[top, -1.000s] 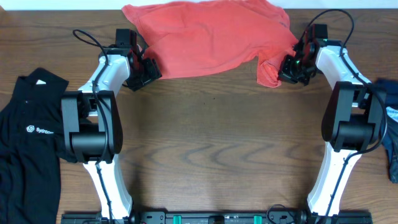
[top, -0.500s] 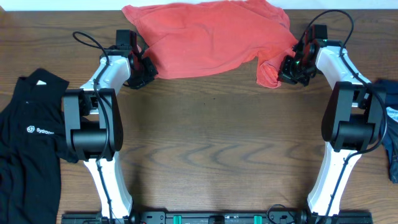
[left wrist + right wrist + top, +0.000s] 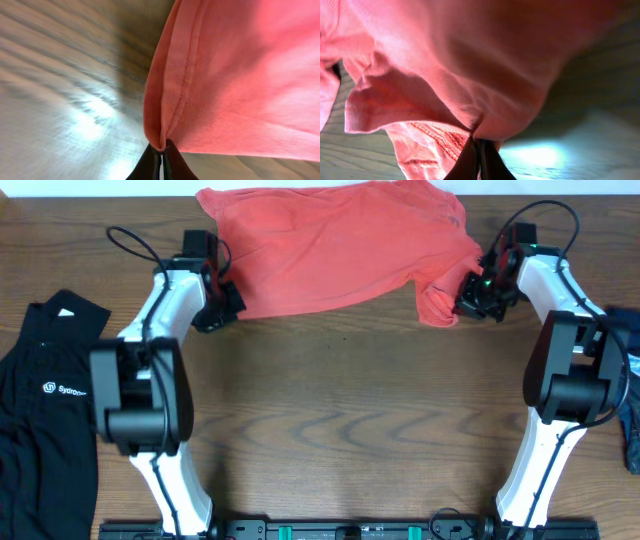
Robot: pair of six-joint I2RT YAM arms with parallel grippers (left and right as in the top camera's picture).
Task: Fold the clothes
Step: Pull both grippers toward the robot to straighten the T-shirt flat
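Observation:
A coral-red T-shirt point(image 3: 335, 245) lies spread across the far middle of the table, plain side up. My left gripper point(image 3: 222, 302) is shut on its lower left hem; the left wrist view shows the folded hem edge point(image 3: 165, 100) pinched between the dark fingertips point(image 3: 150, 162). My right gripper point(image 3: 468, 292) is shut on the shirt's right side, where a bunched sleeve point(image 3: 437, 302) hangs down. In the right wrist view the red cloth point(image 3: 445, 65) drapes from the closed jaws. A black collared shirt point(image 3: 45, 400) with a small white logo lies at the left edge.
Bare brown wood point(image 3: 350, 410) fills the table's middle and front. A dark blue garment point(image 3: 628, 380) lies at the right edge behind the right arm. Both arm bases point(image 3: 350, 530) stand at the front edge.
The left gripper closed on the shirt's left hem and shifted slightly left with it. The right gripper, holding the sleeve side, moved a little right, stretching the shirt.

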